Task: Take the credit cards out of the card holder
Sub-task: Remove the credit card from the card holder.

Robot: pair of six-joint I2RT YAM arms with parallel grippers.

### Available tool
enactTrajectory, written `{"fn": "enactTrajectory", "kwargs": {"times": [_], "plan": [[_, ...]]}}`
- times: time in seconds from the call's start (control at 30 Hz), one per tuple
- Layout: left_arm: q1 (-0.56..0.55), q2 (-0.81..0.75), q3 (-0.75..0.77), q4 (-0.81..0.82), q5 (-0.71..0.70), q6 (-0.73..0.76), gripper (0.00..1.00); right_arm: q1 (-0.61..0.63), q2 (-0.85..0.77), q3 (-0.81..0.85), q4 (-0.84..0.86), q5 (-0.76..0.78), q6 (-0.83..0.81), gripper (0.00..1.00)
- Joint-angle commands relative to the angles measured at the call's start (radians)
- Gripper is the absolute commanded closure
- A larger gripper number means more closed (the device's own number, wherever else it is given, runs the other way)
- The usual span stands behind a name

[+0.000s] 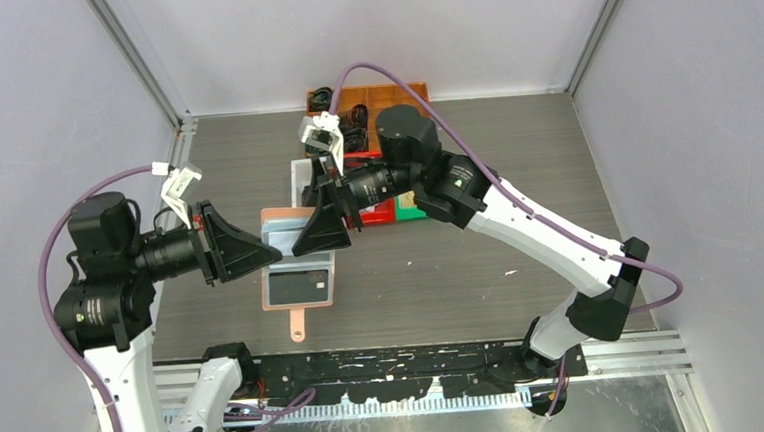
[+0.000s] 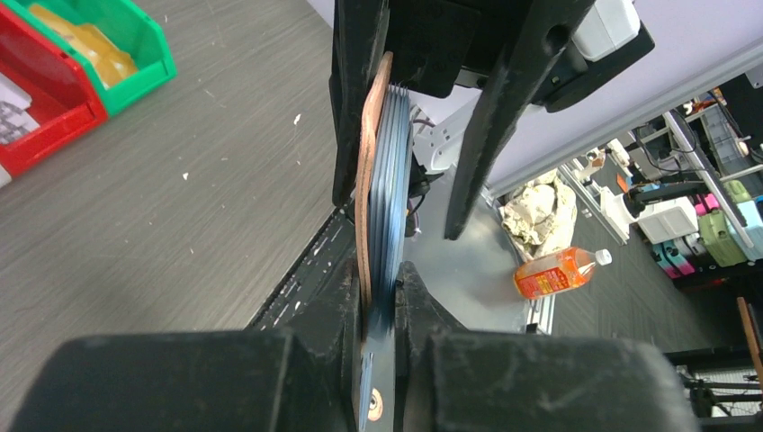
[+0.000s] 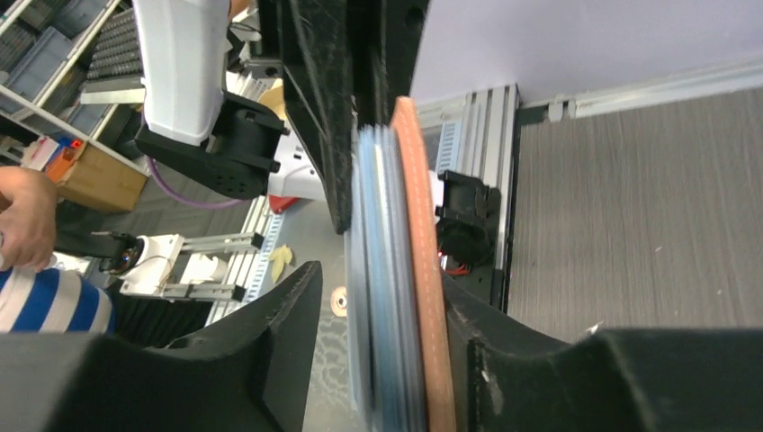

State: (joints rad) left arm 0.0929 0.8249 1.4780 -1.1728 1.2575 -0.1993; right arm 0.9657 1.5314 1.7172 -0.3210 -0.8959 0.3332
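One card holder [image 1: 299, 266] is lying over the left-middle of the table [image 1: 481, 260], its tan-pink back outward in the wrist views and its grey-blue pocket face up in the top view, with one narrow strap tab [image 1: 297, 330] pointing toward the arm bases. Two grippers are meeting at it. The left gripper [image 2: 379, 297] is sitting at the holder's left edge, its jaws pinched tight onto the holder, both fingers pressing the stacked layers edge-on in the left wrist view. The right gripper [image 3: 382, 297] is sitting at the holder's far right corner, its jaws standing about half open around the holder's edge; one finger is lying against the tan side and the other is standing clear of the blue side, so it is straddling rather than clamping. One black card [image 1: 298, 286] is showing in the holder's near pocket; other cards cannot be counted. Beyond the holder, by the right arm, three bins are standing together: one white [image 1: 302, 181], one red [image 1: 378, 212], one green [image 1: 409, 206]. Behind them is one orange tray [image 1: 381, 97].
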Motion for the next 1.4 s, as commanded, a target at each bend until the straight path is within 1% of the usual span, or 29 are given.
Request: {"fn": "enactTrajectory", "kwargs": {"times": [0.0, 0.13, 0.17, 0.2, 0.23, 0.27, 0.3, 0.33, 0.37, 0.43, 0.47, 0.53, 0.63, 0.7, 0.77, 0.83, 0.9, 0.97, 1.07, 1.13, 1.17, 1.2, 1.23, 1.27, 1.3, 1.37], "plan": [[-0.001, -0.018, 0.011, -0.050, 0.036, 0.094, 1.00, 0.003, 0.008, 0.073, -0.108, -0.065, -0.068, 0.52], [-0.002, -0.005, 0.022, -0.100, 0.020, 0.135, 1.00, 0.003, 0.006, 0.054, -0.093, -0.075, -0.066, 0.54], [-0.001, -0.002, 0.027, -0.121, 0.014, 0.150, 1.00, 0.002, 0.001, 0.041, -0.071, -0.087, -0.056, 0.57], [-0.003, -0.002, 0.025, -0.140, 0.012, 0.166, 1.00, 0.004, -0.003, 0.027, -0.044, -0.099, -0.042, 0.63], [-0.001, -0.006, 0.017, -0.139, 0.011, 0.169, 1.00, 0.004, -0.005, 0.016, -0.016, -0.103, -0.023, 0.71], [-0.001, -0.018, 0.001, -0.121, 0.006, 0.153, 0.98, 0.003, -0.008, 0.008, 0.019, -0.106, 0.002, 0.81], [-0.002, -0.032, -0.019, -0.082, -0.002, 0.122, 0.91, 0.004, -0.012, -0.002, 0.050, -0.107, 0.027, 0.90], [-0.002, -0.047, -0.044, -0.039, -0.007, 0.078, 0.79, 0.004, -0.017, -0.008, 0.081, -0.099, 0.047, 0.97], [-0.001, -0.063, -0.066, 0.007, -0.011, 0.034, 0.65, 0.004, -0.026, -0.019, 0.106, -0.082, 0.059, 0.99], [-0.001, -0.089, -0.109, 0.096, -0.016, -0.062, 0.43, 0.003, -0.061, -0.063, 0.178, -0.025, 0.084, 0.99], [-0.001, -0.103, -0.132, 0.147, -0.019, -0.119, 0.32, 0.003, -0.082, -0.111, 0.232, 0.008, 0.114, 0.99], [-0.001, -0.119, -0.185, 0.223, -0.017, -0.226, 0.30, 0.003, -0.140, -0.197, 0.371, 0.073, 0.170, 0.99], [-0.002, -0.157, -0.250, 0.340, -0.030, -0.350, 0.35, 0.004, -0.202, -0.334, 0.606, 0.172, 0.287, 0.99], [-0.001, -0.186, -0.273, 0.411, -0.041, -0.430, 0.42, 0.001, -0.233, -0.414, 0.732, 0.220, 0.355, 0.99], [-0.001, -0.213, -0.287, 0.494, -0.052, -0.491, 0.53, 0.001, -0.244, -0.469, 0.807, 0.247, 0.408, 0.99], [-0.001, -0.229, -0.300, 0.533, -0.057, -0.540, 0.60, 0.003, -0.245, -0.494, 0.841, 0.276, 0.443, 0.99], [-0.002, -0.236, -0.303, 0.529, -0.060, -0.547, 0.67, 0.003, -0.238, -0.519, 0.896, 0.291, 0.489, 0.99], [-0.002, -0.242, -0.302, 0.495, -0.069, -0.510, 0.71, 0.005, -0.228, -0.536, 0.937, 0.297, 0.527, 0.99], [-0.001, -0.250, -0.303, 0.447, -0.102, -0.451, 0.78, 0.012, -0.225, -0.549, 0.934, 0.298, 0.527, 0.99], [-0.002, -0.250, -0.300, 0.430, -0.120, -0.416, 0.85, 0.019, -0.227, -0.551, 0.917, 0.289, 0.519, 0.99], [-0.002, -0.250, -0.295, 0.420, -0.133, -0.394, 0.89, 0.018, -0.226, -0.547, 0.903, 0.277, 0.518, 0.96], [-0.002, -0.247, -0.287, 0.405, -0.149, -0.361, 0.92, 0.018, -0.224, -0.538, 0.885, 0.256, 0.518, 0.90], [-0.001, -0.242, -0.274, 0.379, -0.170, -0.320, 0.98, 0.018, -0.222, -0.521, 0.869, 0.225, 0.512, 0.83], [-0.002, -0.233, -0.252, 0.344, -0.189, -0.267, 1.00, 0.018, -0.220, -0.508, 0.849, 0.183, 0.500, 0.78], [-0.002, -0.222, -0.223, 0.306, -0.197, -0.204, 1.00, 0.019, -0.219, -0.496, 0.821, 0.163, 0.481, 0.73], [-0.002, -0.201, -0.197, 0.258, -0.180, -0.147, 1.00, 0.019, -0.220, -0.467, 0.745, 0.137, 0.429, 0.64]]}}
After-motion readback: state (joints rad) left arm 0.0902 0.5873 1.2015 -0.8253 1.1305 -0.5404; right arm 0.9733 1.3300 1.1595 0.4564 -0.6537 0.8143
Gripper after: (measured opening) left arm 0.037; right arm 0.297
